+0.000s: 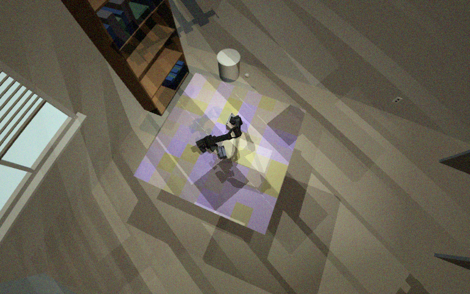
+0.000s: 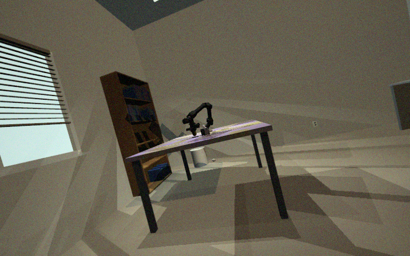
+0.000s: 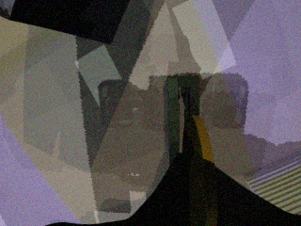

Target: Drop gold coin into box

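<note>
On the purple-and-yellow checkered bench (image 2: 242, 128) the black arm (image 1: 221, 137) bends down beside a small grey box (image 1: 221, 151); I cannot make out its lid slot or anything in it from here; from the wrist view the tool (image 3: 195, 169) is pinched on the gold coin (image 3: 205, 145), whose thin edge rises upright between the dark fingers; the green holder (image 3: 172, 97) looks just beyond, though blurred

The arm (image 2: 202, 112) arched up from its base and bent down — its gripper (image 3: 196, 169) pointed at the table, fingers pinched on the coin (image 3: 203, 141).
</note>
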Robot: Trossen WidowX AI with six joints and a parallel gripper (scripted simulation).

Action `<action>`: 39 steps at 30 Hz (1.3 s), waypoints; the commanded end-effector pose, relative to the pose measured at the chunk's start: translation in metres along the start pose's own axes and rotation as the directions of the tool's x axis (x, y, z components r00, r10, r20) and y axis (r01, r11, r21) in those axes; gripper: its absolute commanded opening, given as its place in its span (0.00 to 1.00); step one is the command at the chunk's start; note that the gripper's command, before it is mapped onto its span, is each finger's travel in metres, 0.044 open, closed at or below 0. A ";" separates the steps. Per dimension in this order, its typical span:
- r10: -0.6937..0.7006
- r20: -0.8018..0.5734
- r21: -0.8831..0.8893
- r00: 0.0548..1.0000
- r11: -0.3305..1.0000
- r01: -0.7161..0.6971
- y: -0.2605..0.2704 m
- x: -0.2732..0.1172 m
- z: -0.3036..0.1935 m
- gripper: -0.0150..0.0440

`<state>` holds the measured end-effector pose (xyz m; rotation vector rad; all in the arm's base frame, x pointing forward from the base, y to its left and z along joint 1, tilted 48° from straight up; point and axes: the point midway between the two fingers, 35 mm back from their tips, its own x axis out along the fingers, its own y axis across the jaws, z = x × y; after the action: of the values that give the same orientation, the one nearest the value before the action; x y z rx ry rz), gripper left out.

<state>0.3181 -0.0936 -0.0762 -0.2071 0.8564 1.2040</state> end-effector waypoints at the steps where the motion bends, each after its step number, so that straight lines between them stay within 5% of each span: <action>1: -0.009 -0.006 -0.007 1.000 1.000 0.009 -0.004 -0.014 -0.001 0.25; 31: 0.002 0.000 -0.036 1.000 0.999 -0.002 -0.001 -0.082 0.002 0.25; 39: 0.002 0.000 0.215 1.000 0.977 -0.002 -0.003 -0.082 0.001 0.25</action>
<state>0.3122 -0.1504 -0.0218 -0.1139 0.9136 1.1604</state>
